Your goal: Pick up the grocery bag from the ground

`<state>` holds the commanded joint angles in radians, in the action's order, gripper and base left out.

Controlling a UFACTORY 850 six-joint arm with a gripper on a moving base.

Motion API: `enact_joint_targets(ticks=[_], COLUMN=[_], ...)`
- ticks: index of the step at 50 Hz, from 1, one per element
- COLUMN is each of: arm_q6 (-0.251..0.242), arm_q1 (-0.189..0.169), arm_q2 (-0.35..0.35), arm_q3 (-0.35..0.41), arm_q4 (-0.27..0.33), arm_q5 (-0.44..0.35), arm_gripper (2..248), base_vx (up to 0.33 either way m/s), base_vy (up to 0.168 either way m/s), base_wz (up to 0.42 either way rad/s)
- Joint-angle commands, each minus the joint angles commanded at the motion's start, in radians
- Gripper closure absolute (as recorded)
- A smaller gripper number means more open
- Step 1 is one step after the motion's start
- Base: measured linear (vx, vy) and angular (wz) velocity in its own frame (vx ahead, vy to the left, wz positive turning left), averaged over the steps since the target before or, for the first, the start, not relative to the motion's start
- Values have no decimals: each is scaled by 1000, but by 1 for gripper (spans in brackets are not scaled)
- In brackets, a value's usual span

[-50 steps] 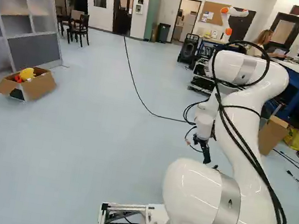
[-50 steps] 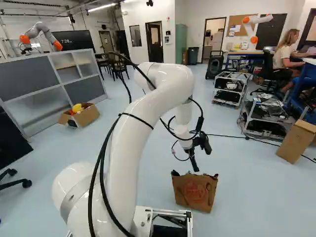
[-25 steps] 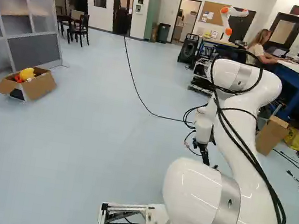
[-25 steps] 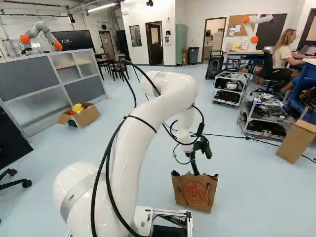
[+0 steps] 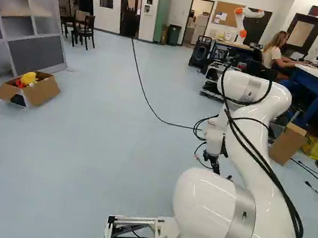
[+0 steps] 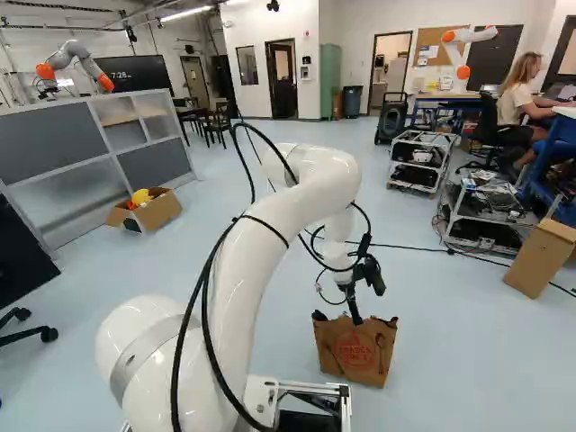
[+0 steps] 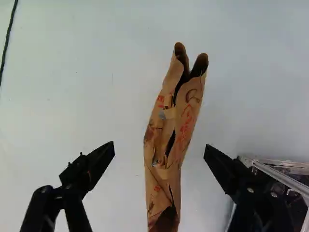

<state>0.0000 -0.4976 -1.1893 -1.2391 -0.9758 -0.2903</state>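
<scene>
Pale blue floor (image 6: 450, 360) is spread across a workroom, where a white arm (image 6: 261, 234) is seen reaching over a brown grocery bag (image 6: 355, 351). At the left of the right base view, another robot (image 6: 74, 61) is seen beyond a grey shelf unit (image 6: 58, 144), with a dark screen (image 6: 135, 74) behind. Beside the unit, a cardboard box (image 6: 160, 212) is filled with yellow and red items (image 6: 141, 196). Farther back, dark chairs (image 6: 216, 126) are grouped near a doorway (image 6: 282, 79).

Toward the middle, the arm is bent forward and its gripper (image 6: 356, 318) is pointed down at the bag's top. The bag is stood upright on the floor, just ahead of the base (image 6: 315, 396). In the wrist view, the fingers (image 7: 99, 162) are set wide apart, with the bag's narrow, creased mouth seen between them and floor on either side of it. Red print is carried on the bag's side. Whether the bag is touched by a fingertip cannot be told.

Farther right, a black cable (image 6: 405, 246) is run across the floor behind the bag. A speaker (image 6: 391, 117) and two metal carts, one near (image 6: 486, 211) and one far (image 6: 421, 160), are parked beyond it. Near the right edge, a tall carton (image 6: 540, 259) is tilted on the floor.
</scene>
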Motion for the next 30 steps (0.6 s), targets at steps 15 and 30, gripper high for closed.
enact_joint_targets(ticks=[15, 30], arm_q6=[0, 0], arm_q1=[0, 0], arm_q2=[-56, -112], arm_q3=[-45, -91], arm_q4=[0, 0], arm_q5=[0, 0], arm_gripper=[3, 3], base_vx=[0, 0], base_vy=[0, 0], base_wz=[0, 0])
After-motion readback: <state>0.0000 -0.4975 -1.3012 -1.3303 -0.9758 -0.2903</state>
